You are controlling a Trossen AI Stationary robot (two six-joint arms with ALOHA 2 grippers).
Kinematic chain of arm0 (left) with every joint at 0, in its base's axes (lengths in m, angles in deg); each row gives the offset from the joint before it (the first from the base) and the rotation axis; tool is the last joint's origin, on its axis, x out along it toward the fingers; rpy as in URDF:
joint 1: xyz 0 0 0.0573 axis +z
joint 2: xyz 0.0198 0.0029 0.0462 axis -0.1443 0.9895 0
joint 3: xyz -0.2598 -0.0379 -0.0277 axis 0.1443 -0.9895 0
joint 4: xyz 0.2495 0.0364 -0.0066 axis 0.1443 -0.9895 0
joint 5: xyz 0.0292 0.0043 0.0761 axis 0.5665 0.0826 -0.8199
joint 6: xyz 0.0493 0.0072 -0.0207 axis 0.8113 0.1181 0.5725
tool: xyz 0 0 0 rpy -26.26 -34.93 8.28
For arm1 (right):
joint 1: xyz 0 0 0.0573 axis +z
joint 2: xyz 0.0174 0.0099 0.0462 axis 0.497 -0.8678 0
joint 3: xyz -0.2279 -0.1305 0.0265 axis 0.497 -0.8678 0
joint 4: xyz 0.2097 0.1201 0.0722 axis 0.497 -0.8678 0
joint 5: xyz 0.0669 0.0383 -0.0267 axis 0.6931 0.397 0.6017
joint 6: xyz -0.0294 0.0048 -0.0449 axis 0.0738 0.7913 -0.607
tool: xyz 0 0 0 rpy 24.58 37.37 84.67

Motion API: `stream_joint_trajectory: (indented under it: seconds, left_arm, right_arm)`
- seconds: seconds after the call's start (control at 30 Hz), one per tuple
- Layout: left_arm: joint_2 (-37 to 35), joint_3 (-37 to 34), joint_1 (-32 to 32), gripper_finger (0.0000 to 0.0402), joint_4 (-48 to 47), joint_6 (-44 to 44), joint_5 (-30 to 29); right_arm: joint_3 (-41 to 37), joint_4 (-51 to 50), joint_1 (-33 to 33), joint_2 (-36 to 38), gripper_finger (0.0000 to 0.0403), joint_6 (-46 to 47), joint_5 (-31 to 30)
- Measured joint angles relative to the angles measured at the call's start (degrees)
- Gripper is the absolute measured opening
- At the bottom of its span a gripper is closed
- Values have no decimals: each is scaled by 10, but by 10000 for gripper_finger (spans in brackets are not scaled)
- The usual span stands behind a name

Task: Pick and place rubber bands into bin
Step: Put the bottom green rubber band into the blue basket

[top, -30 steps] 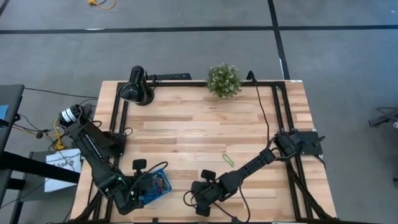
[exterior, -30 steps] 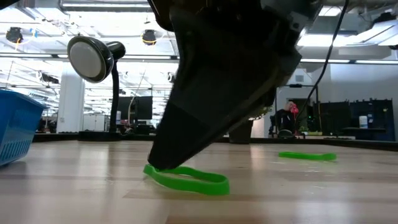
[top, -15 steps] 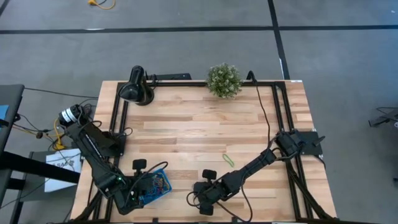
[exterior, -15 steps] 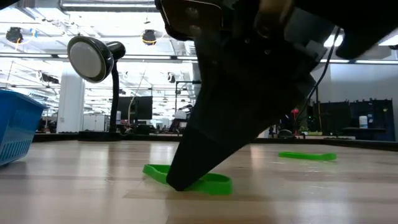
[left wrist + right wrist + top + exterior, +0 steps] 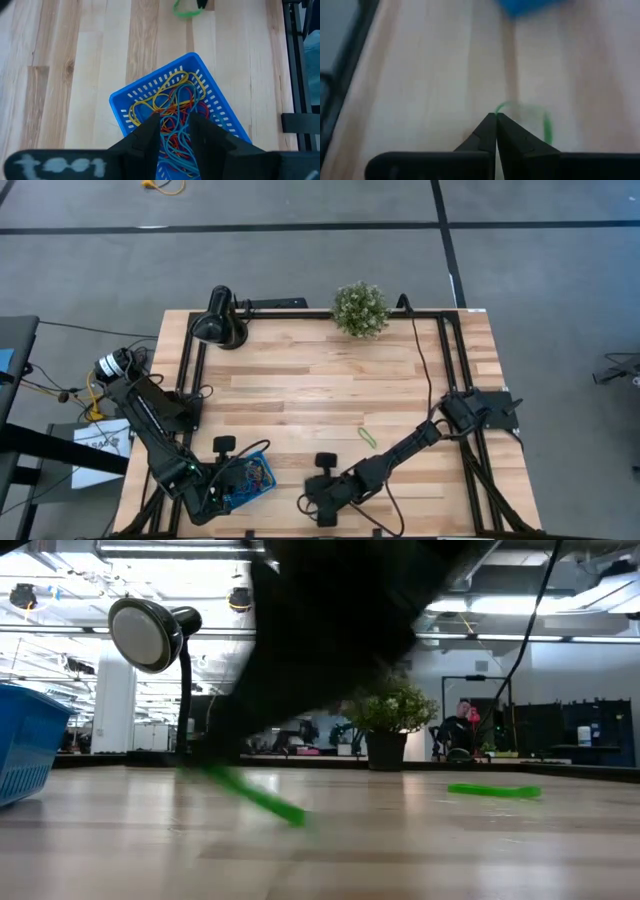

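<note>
inside the blue bin (image 5: 131,98) lie tangled rubber bands (image 5: 172,107).

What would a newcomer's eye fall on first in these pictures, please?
Probably the right gripper, shut on a green rubber band and lifting it off the wooden table near its front edge. Next, the blue bin at the front left, full of tangled coloured bands, with the left gripper over it. Another green band lies mid-table.

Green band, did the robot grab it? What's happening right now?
Right gripper shut on green band, just off the table. Left gripper over bin, which holds many bands. Second green band on the table. Nothing in the way.
</note>
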Motion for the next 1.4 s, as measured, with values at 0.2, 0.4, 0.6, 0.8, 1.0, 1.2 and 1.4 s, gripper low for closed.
stream_joint_trajectory:
  seconds: [0.2, 0.4, 0.6, 0.8, 1.0, 1.2, 1.4]
  left_arm:
    - [0, 0, 0, 94, 0, -3, -12]
    - [0, 0, 0, 93, -5, -54, -55]
    - [0, 0, 0, 78, -84, -94, -78]
    - [-1, 0, 1, 61, -170, -141, -108]
    - [-1, 0, 1, 50, -184, -170, -109]
    - [-1, 0, 1, 40, -184, -170, -109]
    - [-1, 0, 1, 36, -185, -170, -109]
  right_arm:
    - [63, 63, -21, 5, 1, -89, -19]
    - [86, 186, -48, 5, 1, -155, -4]
    - [86, 220, -74, 5, 0, -151, 63]
    - [86, 236, -81, 5, 0, -150, 82]
    - [77, 230, -87, 5, 0, -136, 88]
    - [74, 216, -109, 5, 10, -124, 89]
    - [73, 215, -119, 5, 5, -109, 104]
